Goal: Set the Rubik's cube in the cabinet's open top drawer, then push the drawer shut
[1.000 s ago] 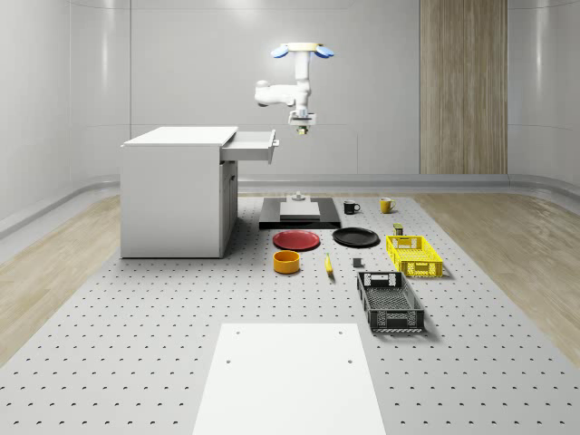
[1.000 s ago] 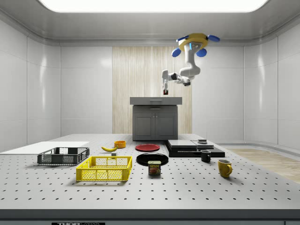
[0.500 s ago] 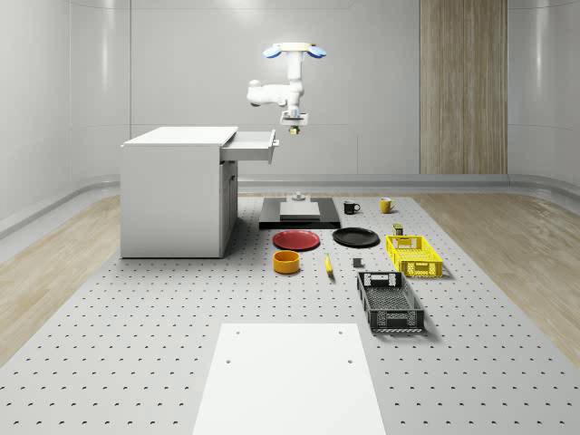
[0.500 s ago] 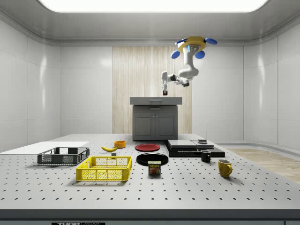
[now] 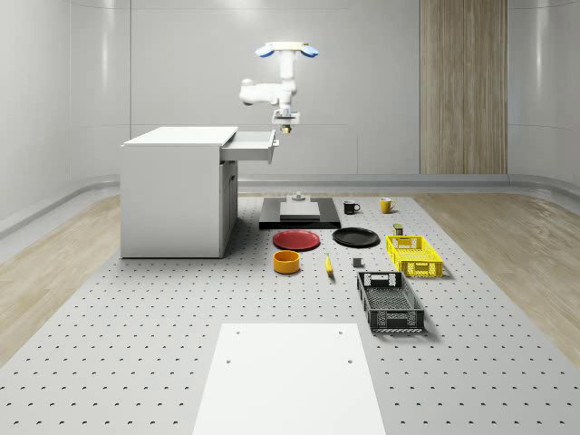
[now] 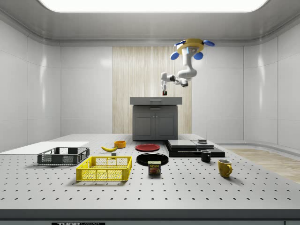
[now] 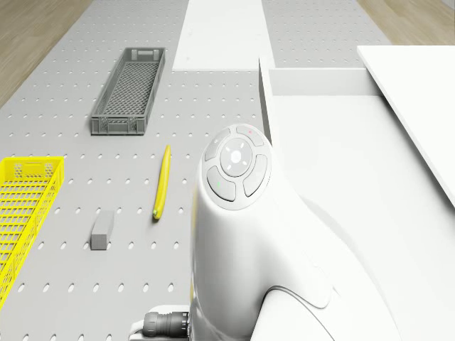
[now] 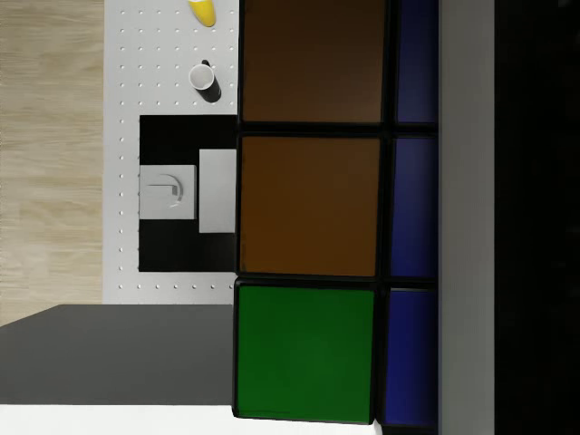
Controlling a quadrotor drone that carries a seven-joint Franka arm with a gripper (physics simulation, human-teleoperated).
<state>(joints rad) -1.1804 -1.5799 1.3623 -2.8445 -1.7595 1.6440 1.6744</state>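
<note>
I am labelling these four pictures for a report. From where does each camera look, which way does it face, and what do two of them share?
Whole-scene view: high before the table, facing the cabinet; drone, arm and gripper show.
Side view: low at the table's edge, facing the cabinet's front; the drone hovers above.
Drone view: on the drone, looking down; the arm shows over the drawer.
Wrist view: along the gripper, on the Rubik's cube.
Drone and whole-scene views share the banana.

Your drone (image 5: 286,50) has drifted toward the whole-scene view's left, bringing the gripper (image 5: 284,126) with the Rubik's cube (image 8: 313,213) nearer the open top drawer (image 5: 251,143).
</note>
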